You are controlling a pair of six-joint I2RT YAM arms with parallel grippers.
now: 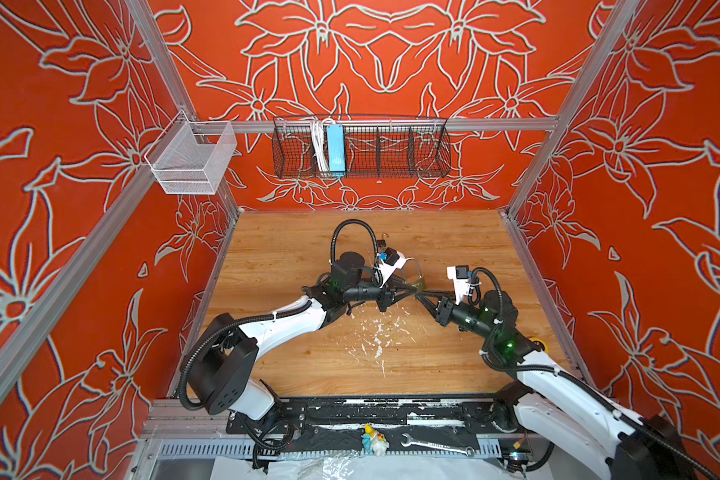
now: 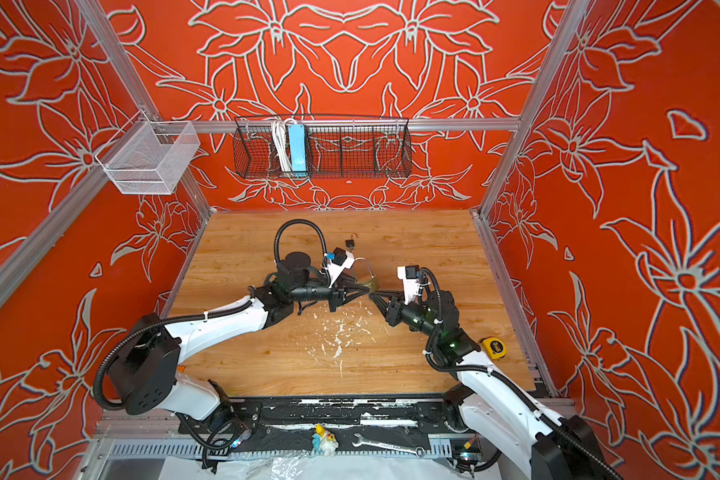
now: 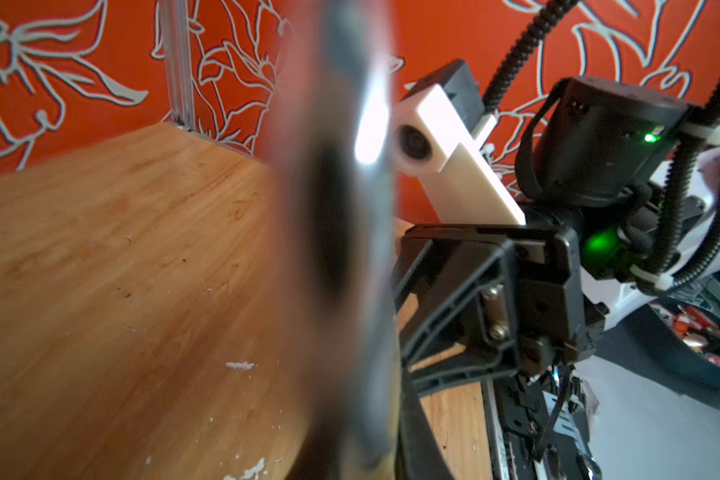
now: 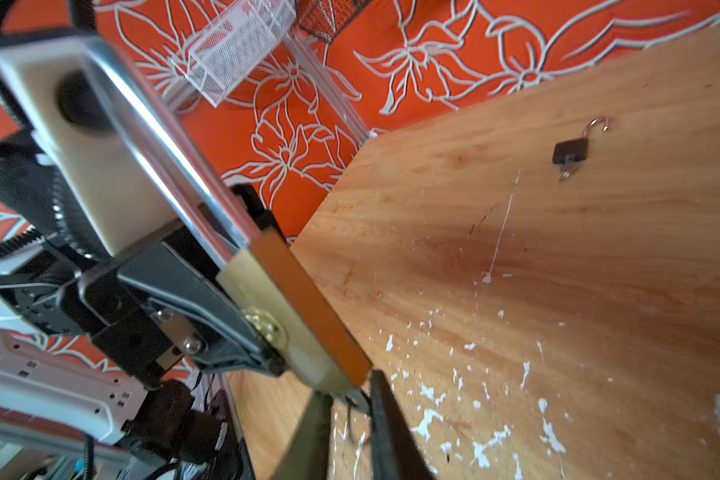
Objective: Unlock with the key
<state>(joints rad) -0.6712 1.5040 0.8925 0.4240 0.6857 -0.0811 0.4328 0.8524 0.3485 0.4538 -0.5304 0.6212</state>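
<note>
- Two robot arms meet above the middle of the wooden desk point(image 1: 287, 365), their tips almost touching.
- One brass padlock point(image 1: 419, 285) with a silver shackle hangs in the air there. The left pincer point(image 1: 410, 291) is clamped on its body.
- One right pincer point(image 2: 376, 296) sits at that padlock's lower end, its two fingers point(image 4: 387, 432) standing slightly apart. A thin dark shape shows between them in the right wrist view, too blurred to call a key.
- One smaller dark padlock point(image 4: 570, 150) lies flat toward the back of the desk, well apart from both arms. Its shackle is swung open and a small key point(image 4: 565, 172) shows at its base.
- Two baskets hang from the rear rail: one white mesh basket point(image 1: 192, 160) at the left corner and one black wire basket point(image 1: 391, 151) at the centre. The wire basket holds one blue power strip point(image 1: 335, 150) and one white cable coil point(image 1: 319, 145).
- One yellow tape measure point(image 2: 494, 347) rests near the desk's right edge, beside the right arm.
- One wrench point(image 1: 437, 444) and one small toy figure point(image 1: 373, 439) lie on the front rail.
- Many white flecks point(image 1: 377, 332) mark the desk below the pincers.
</note>
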